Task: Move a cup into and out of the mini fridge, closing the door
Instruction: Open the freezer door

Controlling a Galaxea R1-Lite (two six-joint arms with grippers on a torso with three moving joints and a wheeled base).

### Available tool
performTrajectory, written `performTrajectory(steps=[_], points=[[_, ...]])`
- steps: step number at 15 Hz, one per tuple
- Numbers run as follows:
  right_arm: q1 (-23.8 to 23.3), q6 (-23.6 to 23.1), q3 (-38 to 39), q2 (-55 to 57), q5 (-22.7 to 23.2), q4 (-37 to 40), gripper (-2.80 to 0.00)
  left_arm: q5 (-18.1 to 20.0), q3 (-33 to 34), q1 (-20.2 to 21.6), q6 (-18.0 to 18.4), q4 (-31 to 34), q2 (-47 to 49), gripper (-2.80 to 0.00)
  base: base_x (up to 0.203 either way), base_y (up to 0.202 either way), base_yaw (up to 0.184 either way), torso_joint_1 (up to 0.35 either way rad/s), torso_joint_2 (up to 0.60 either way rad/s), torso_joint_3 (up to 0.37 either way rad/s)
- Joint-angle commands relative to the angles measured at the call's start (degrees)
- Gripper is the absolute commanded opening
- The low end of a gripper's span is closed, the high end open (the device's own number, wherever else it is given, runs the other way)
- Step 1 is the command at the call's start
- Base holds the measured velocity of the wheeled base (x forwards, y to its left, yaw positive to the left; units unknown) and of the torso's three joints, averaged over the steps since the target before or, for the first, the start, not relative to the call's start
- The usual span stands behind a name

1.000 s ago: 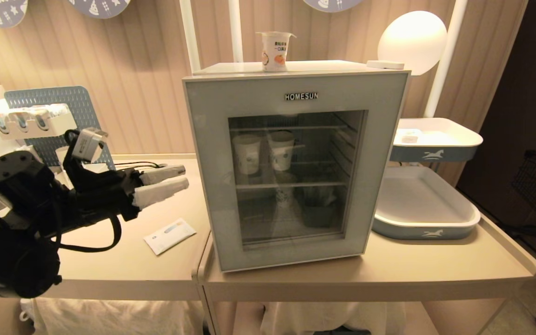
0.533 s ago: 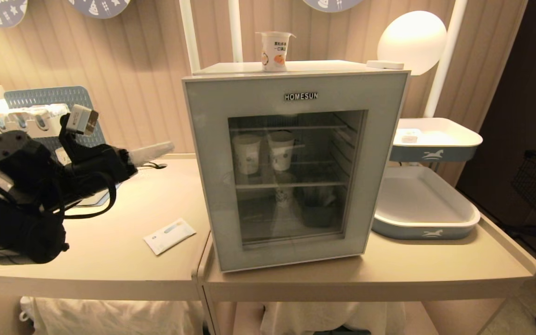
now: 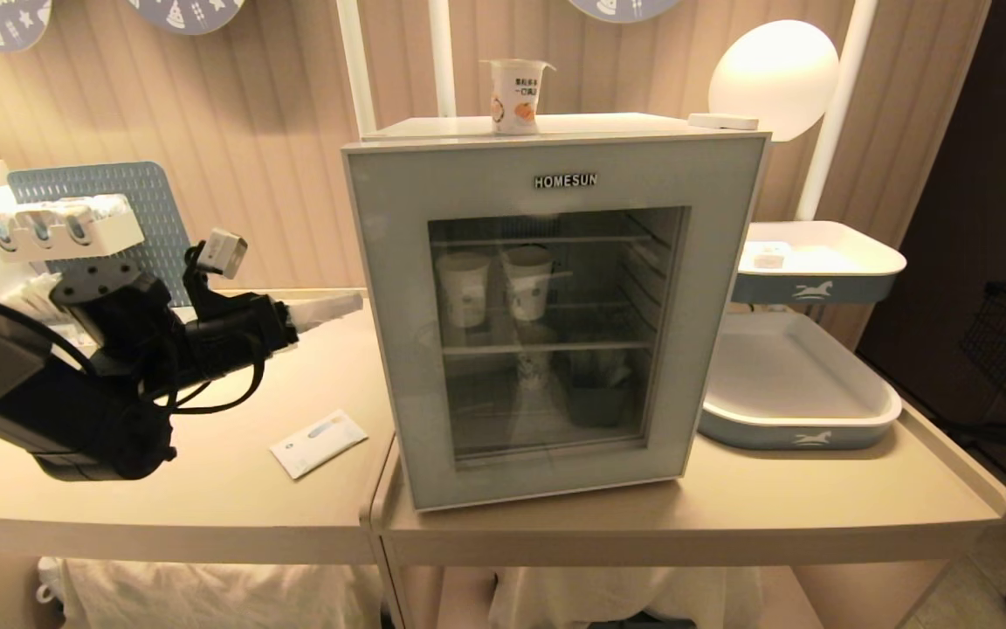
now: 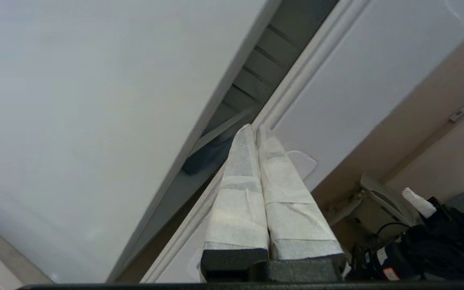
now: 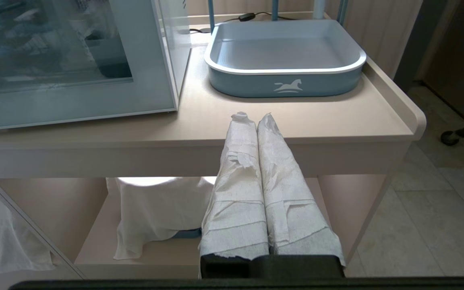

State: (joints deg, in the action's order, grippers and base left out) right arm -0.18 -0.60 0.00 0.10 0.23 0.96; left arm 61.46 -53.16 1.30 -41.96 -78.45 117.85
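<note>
the left gripper (image 3: 354,303) is pointing its tips at the fridge's (image 3: 555,314) left side by the door (image 3: 398,349) edge, jaws pressed together, holding nothing. the cup (image 3: 516,94) is standing on the fridge top. the right gripper (image 5: 252,117), jaws also pressed together, is hanging before the surface (image 5: 296,121).

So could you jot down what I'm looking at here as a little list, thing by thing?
cup: on top of the fridge, upright
fridge: white box on the table
door: looks shut from the front; the wrist view shows a narrow gap at its edge
inside: paper cups on wire shelves
left gripper: shut, empty, tips at the door's left edge
right gripper: shut, empty, low in front of the table
trays: two, right of the fridge
packet: flat on the table, left of the fridge
</note>
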Motion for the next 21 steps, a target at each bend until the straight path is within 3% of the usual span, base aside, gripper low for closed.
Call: performTrajectory(steps=[1,7,10,14,17,21], points=[[0.0,0.0,0.0,0.1,0.0,0.0,-2.80,0.3,-0.7,-0.2,0.1,0.8,0.7,-2.80,0.000,0.000,0.000,0.000,0.00,0.000],[0.0,0.0,0.0,0.1,0.0,0.0,-2.80,0.0,-1.0,-0.6,3.5,0.0,4.8,-2.80,0.000,0.000,0.000,0.000,0.00,0.000],[0.0,0.0,0.0,0.1,0.0,0.0,-2.80,-0.4,-0.7,-0.6,10.4,-4.2,8.6,-2.80,0.000,0.000,0.000,0.000,0.00,0.000],[0.0,0.0,0.0,0.1,0.0,0.0,-2.80,-1.4,-0.7,-1.1,11.1,-4.6,9.3,-2.80,0.000,0.000,0.000,0.000,0.00,0.000],[0.0,0.0,0.0,0.1,0.0,-0.1,-2.80,-1.4,-0.4,-1.7,14.2,-5.0,10.2,-2.80,0.000,0.000,0.000,0.000,0.00,0.000],[0.0,0.0,0.0,0.1,0.0,0.0,-2.80,-1.3,1.1,-3.0,14.4,-7.5,10.2,-2.80,0.000,0.000,0.000,0.000,0.00,0.000]])
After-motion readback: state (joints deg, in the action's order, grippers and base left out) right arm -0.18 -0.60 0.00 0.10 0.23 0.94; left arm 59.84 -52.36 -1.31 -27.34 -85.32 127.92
